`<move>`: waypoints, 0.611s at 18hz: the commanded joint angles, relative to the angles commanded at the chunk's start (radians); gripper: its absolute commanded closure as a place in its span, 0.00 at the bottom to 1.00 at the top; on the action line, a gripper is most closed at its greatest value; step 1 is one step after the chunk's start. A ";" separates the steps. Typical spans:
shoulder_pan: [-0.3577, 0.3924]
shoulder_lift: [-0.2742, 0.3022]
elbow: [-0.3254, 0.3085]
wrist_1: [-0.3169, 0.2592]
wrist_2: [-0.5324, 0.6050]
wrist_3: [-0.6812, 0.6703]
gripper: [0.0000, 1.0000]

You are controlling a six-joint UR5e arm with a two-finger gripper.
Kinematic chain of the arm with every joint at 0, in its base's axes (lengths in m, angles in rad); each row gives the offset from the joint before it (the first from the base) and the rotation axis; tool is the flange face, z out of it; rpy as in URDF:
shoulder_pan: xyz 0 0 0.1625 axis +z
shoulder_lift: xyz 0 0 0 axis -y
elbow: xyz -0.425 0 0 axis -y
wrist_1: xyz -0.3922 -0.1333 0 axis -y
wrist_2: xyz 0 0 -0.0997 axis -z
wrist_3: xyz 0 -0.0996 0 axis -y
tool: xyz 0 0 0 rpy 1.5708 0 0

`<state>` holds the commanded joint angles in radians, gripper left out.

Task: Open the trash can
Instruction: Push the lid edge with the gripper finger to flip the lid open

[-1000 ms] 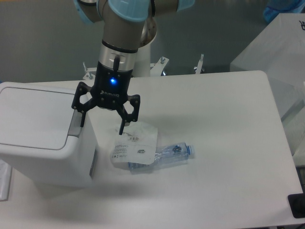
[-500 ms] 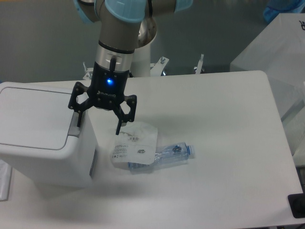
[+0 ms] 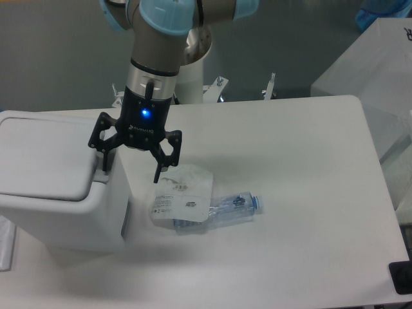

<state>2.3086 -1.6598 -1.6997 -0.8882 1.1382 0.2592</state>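
Hovering wide-open: one tool (image 3: 131,169) at one trash can (image 3: 55,183), left of frame.
Lying mid-table (image 3: 309,193): one plastic bottle (image 3: 225,210), one white packet (image 3: 181,191), print unreadable.

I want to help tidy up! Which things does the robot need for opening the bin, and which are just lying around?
Needed:
trash can, lid shut
gripper, open

Just lying around:
plastic bottle
white packet

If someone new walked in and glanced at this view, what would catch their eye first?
Likely the gripper, open with a blue light glowing on its body, hanging at the right edge of the big white trash can at the table's left, whose lid lies flat. Next, the crushed clear plastic bottle lying on the white table just right of the can.
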 joint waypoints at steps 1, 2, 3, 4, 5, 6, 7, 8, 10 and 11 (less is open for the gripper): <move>0.000 0.000 0.002 0.000 0.000 0.000 0.00; 0.000 -0.002 0.005 0.000 0.000 0.000 0.00; 0.000 -0.002 0.008 0.000 0.002 0.002 0.00; 0.000 -0.002 0.014 0.000 0.002 0.003 0.00; 0.002 -0.002 0.018 0.000 0.002 0.005 0.00; 0.002 0.000 0.028 0.000 0.002 0.008 0.00; 0.005 0.000 0.038 0.000 0.002 0.011 0.00; 0.012 -0.003 0.044 0.002 0.002 0.012 0.00; 0.041 -0.052 0.077 0.018 0.005 0.034 0.00; 0.060 -0.063 0.095 0.018 0.006 0.041 0.00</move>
<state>2.3683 -1.7226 -1.6047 -0.8698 1.1443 0.3006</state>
